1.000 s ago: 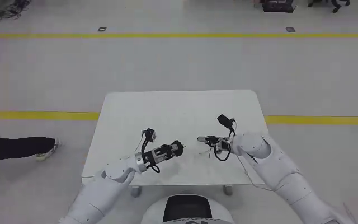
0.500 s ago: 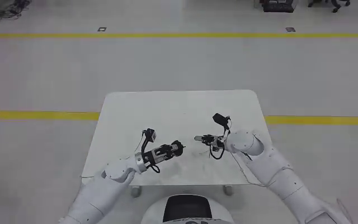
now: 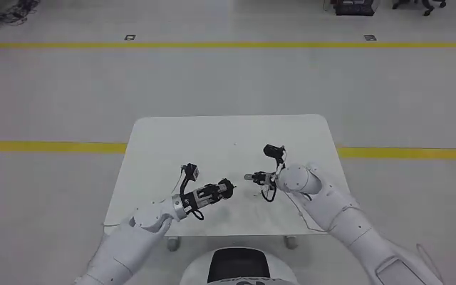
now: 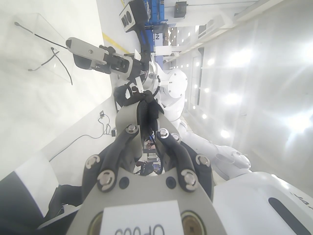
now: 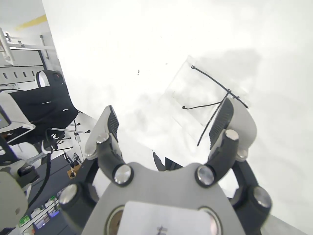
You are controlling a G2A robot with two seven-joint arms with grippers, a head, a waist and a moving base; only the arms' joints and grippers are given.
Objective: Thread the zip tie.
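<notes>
Three black zip ties (image 5: 210,76) lie crossed on a clear plastic sheet (image 5: 182,89) on the white table (image 3: 214,135). My right gripper (image 5: 166,121) is open just above the sheet, and one finger (image 5: 220,118) overlaps the ties where they cross. From the left wrist view the same ties (image 4: 44,62) lie under the right gripper (image 4: 71,47). My left gripper (image 4: 146,99) is shut and held off the table, pointing at the right gripper; I see a black bundle between its fingers. From above, the left gripper (image 3: 229,187) and the right gripper (image 3: 248,176) stand tip to tip near the table's middle.
A few small dark specks (image 5: 138,71) lie on the table beyond the sheet. The table's near edge (image 3: 214,234) runs close under both forearms. Yellow floor lines (image 3: 64,147) pass behind the table.
The right arm has swung inward toward the left gripper, and its wrist has turned. The left arm has stayed where it was.
</notes>
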